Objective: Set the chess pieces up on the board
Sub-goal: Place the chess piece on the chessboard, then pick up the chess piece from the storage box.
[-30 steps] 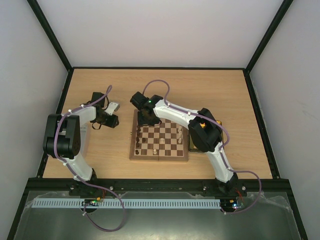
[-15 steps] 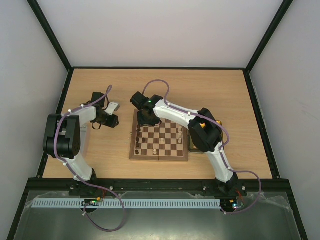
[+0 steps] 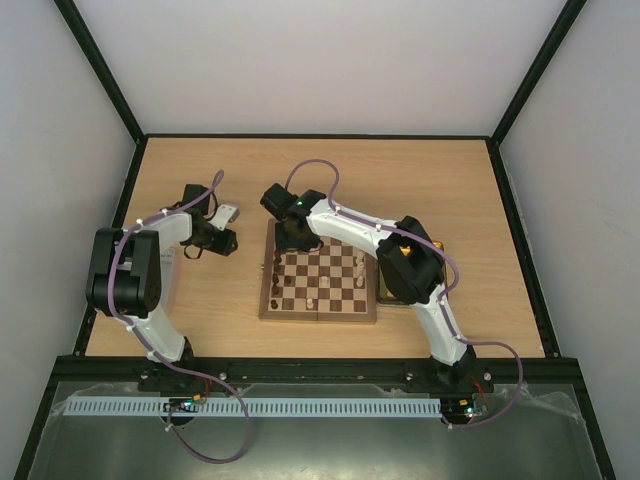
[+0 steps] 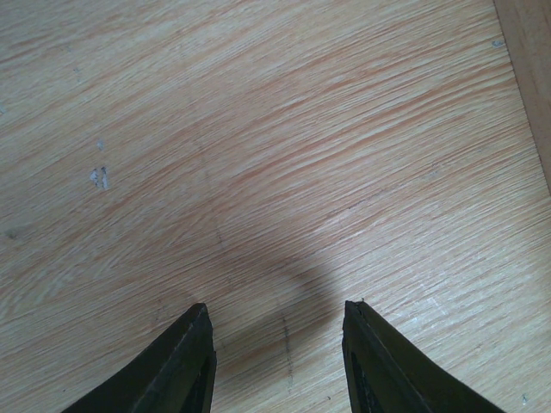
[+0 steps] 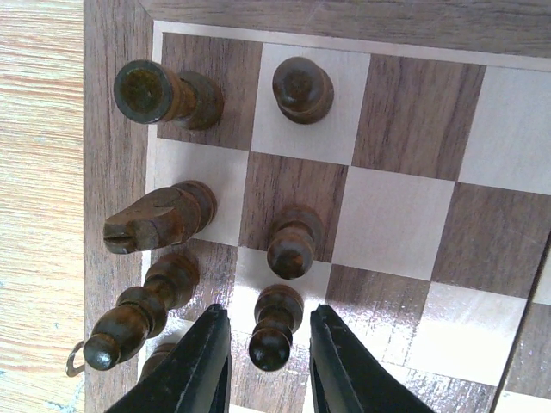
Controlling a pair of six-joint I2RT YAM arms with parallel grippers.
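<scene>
The board (image 3: 318,316) lies mid-table with dark chess pieces (image 3: 275,280) along its left side and pale ones (image 3: 359,272) on the right. My right gripper (image 3: 290,243) hangs over the board's far left corner. In the right wrist view its jaws (image 5: 268,311) stand open around an upright dark pawn (image 5: 275,331), with a gap on each side. Close by stand a rook (image 5: 146,90), a knight (image 5: 155,219), a bishop (image 5: 138,310) and two more pawns (image 5: 291,245). My left gripper (image 4: 275,308) is open over bare table, left of the board, holding nothing.
A yellow tray (image 3: 384,296) peeks out under the right arm, beside the board's right edge. A darker wooden edge (image 4: 529,69) shows at the right of the left wrist view. Black frame rails border the table (image 3: 200,320).
</scene>
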